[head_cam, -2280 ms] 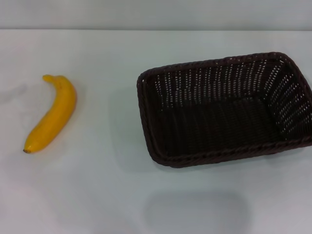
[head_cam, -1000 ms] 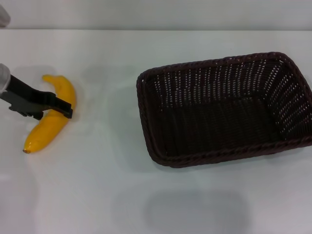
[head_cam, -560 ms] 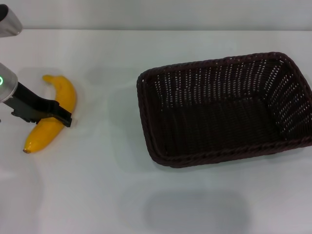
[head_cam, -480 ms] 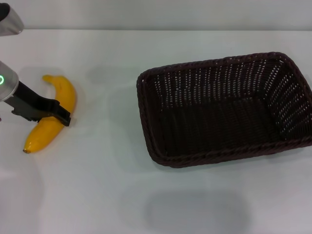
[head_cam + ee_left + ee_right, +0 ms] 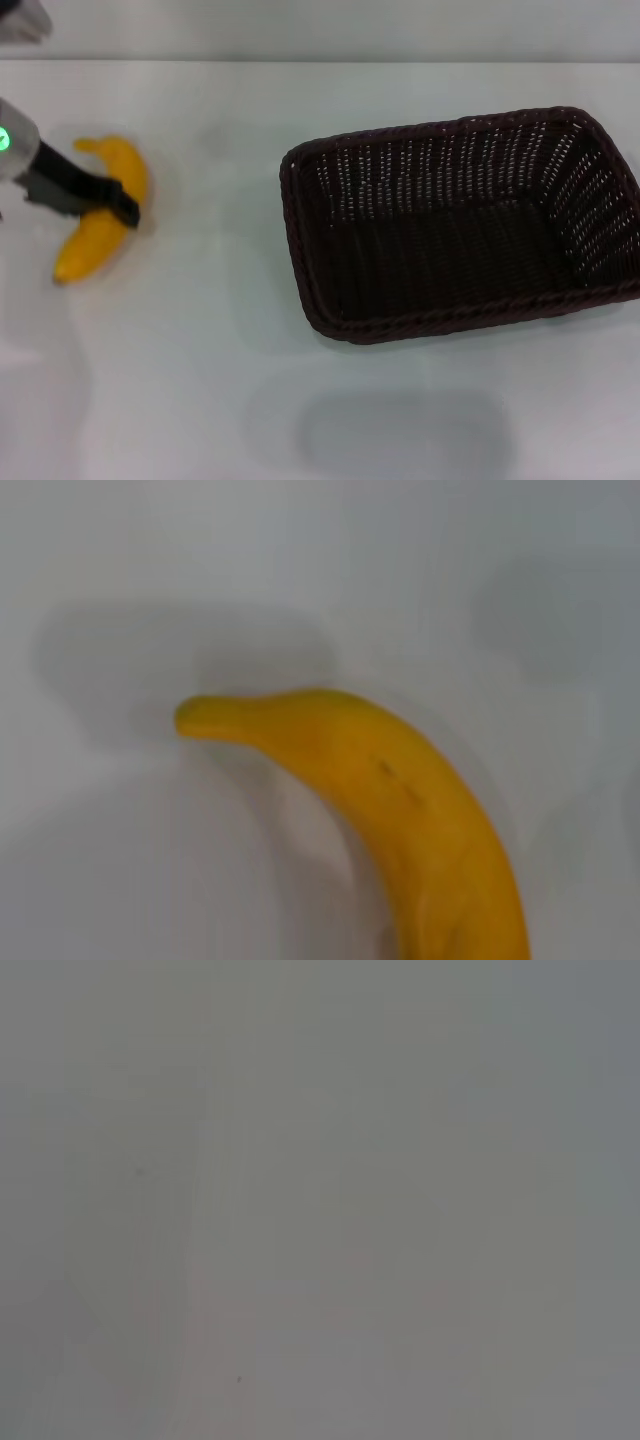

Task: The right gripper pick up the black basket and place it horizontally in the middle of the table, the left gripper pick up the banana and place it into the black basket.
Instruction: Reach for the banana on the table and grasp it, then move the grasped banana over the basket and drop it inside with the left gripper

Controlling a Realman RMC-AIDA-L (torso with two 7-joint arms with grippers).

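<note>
Head view had the left gripper (image 5: 122, 203) out at the left side of the table (image 5: 200, 400), its black fingers laid across the middle of the banana (image 5: 103, 213). The jaws looked to be closed on the fruit at mid-length, one finger over the top of it, though the lower finger was hidden behind the yellow body, so I took the grip as a judgement and not a certainty. The banana's long axis ran from its stem at the far end toward its tip nearer the robot, leaning a little leftward as it came, and the fingers crossed that axis almost squarely.

From the left wrist view only the stem half of the banana (image 5: 400, 810) showed, curving over bare white tabletop, with no finger in sight.

The black basket (image 5: 460, 225) stood to the right of the banana and well apart from it, open side up, its long side running left to right. So the carry, as I judged it, would be a sideways one toward the robot's right, over the basket's near-left rim.

Nothing of the right gripper could be seen; its wrist camera showed only plain grey.
</note>
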